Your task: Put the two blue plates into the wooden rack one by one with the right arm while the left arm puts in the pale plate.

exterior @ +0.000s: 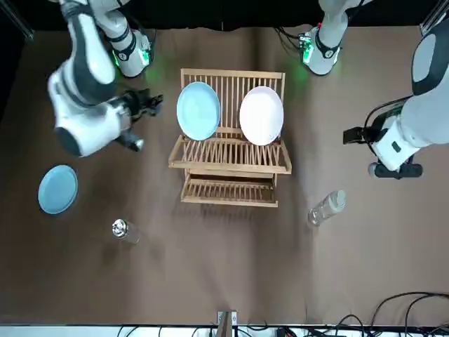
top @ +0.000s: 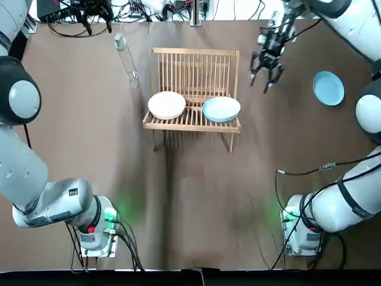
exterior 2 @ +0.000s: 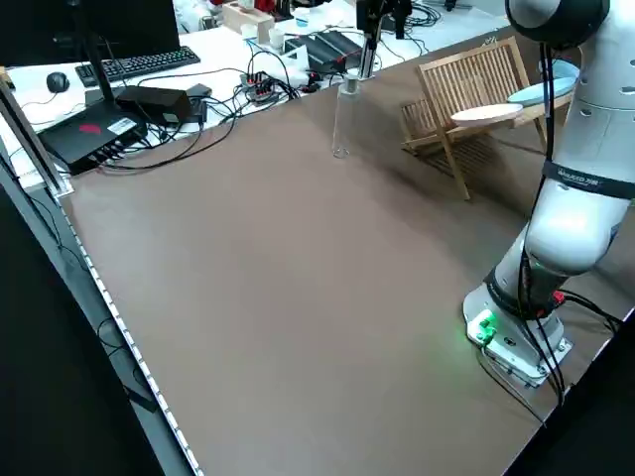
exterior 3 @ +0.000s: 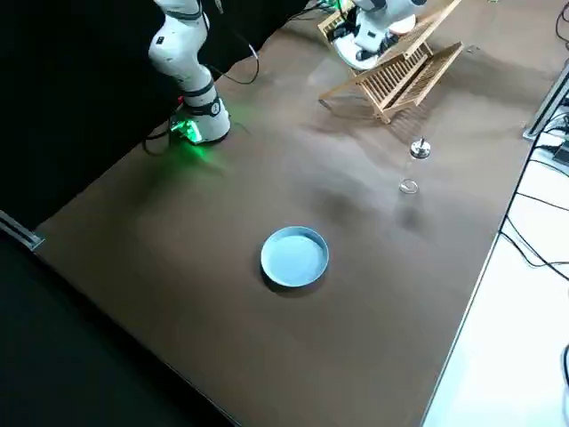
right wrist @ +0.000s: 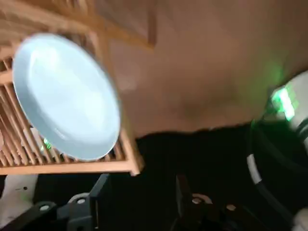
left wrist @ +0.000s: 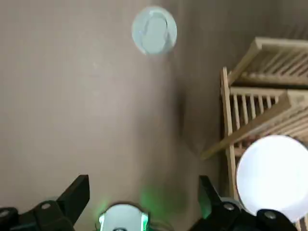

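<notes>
The right arm (exterior 3: 380, 28) partly hides the wooden rack (exterior 3: 404, 76).

Right hand (top: 266, 76) splayed, left hand (left wrist: 144, 187) splayed wide

Blue plates: two. The racked blue plate (top: 221, 109) is at the centre of the top view. The loose blue plate (top: 328, 87) is at the right, flat on the table (top: 196, 196).
Pale plate (top: 167, 105): one, just left of centre.
Wooden rack (top: 193, 65): one.
Clear containers: two. The tall bottle (top: 125, 57) is at the upper left of the top view. The silver-topped container (exterior: 124, 230) is at the lower left of the front view.
Robot arms: two. The left arm (top: 44, 199) is at the lower left of the top view, the right arm (top: 342, 202) at the lower right.
Green base lights: two, the left light (top: 111, 215) and the right light (top: 290, 213).
Table: one.
</notes>
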### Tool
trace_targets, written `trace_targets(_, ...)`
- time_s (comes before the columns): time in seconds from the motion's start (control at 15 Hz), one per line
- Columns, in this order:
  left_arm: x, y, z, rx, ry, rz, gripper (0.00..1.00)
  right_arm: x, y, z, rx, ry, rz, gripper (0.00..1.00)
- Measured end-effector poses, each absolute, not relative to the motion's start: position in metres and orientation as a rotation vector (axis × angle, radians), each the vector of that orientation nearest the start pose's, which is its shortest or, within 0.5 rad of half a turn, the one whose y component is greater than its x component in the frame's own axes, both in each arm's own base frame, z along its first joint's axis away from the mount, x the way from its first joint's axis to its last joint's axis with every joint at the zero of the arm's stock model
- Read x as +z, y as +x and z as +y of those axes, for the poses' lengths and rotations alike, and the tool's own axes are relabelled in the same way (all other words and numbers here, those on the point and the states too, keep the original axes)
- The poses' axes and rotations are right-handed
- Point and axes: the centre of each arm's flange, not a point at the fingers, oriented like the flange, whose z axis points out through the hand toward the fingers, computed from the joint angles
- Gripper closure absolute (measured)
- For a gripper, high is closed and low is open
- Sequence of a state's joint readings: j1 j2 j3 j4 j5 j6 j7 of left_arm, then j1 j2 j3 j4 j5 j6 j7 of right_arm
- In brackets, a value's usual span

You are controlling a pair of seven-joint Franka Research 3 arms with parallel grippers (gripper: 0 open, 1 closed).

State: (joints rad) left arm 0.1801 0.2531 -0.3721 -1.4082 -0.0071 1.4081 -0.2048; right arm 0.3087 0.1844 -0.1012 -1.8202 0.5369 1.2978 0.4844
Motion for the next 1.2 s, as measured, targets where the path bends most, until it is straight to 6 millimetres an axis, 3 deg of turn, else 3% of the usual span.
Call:
trace_targets(0.13, 0.566, 0.601, -0.071, 0.28, -3.164, -0.079, 0.01, 0.422, 0.517, 0.125, 1.073, -2.722, 0.364, 0.29)
trace_targets(0.33, 0.601, 0.592, -0.053, 0.143, -3.134, -0.136, 0.01, 0.425, 0.541, 0.068, 0.862, -2.798, 0.242, 0.26)
trace_targets(0.47, 0.623, 0.58, -0.063, 0.078, -3.134, -0.112, 0.01, 0.426, 0.557, 0.034, 0.691, -2.836, 0.175, 0.21)
trace_targets(0.6, 0.632, 0.566, -0.073, 0.041, -3.141, -0.073, 0.01, 0.42, 0.574, -0.002, 0.527, -2.906, 0.118, 0.13)
trace_targets(0.67, 0.633, 0.561, -0.074, 0.035, -3.143, -0.042, 0.01, 0.412, 0.583, -0.021, 0.46, -2.929, 0.103, 0.13)
trace_targets(0.8, 0.632, 0.555, -0.073, 0.037, -3.144, -0.004, 0.01, 0.39, 0.598, -0.065, 0.332, -2.956, 0.079, 0.0)
trace_targets(1.0, 0.625, 0.549, -0.071, 0.039, -3.144, 0.042, 0.0, 0.344, 0.613, -0.148, 0.144, -3.0, 0.027, 0.0)
trace_targets(1.2, 0.617, 0.54, -0.069, 0.009, -3.147, 0.08, 0.0, 0.303, 0.61, -0.238, -0.042, -3.082, 0.088, 0.05)
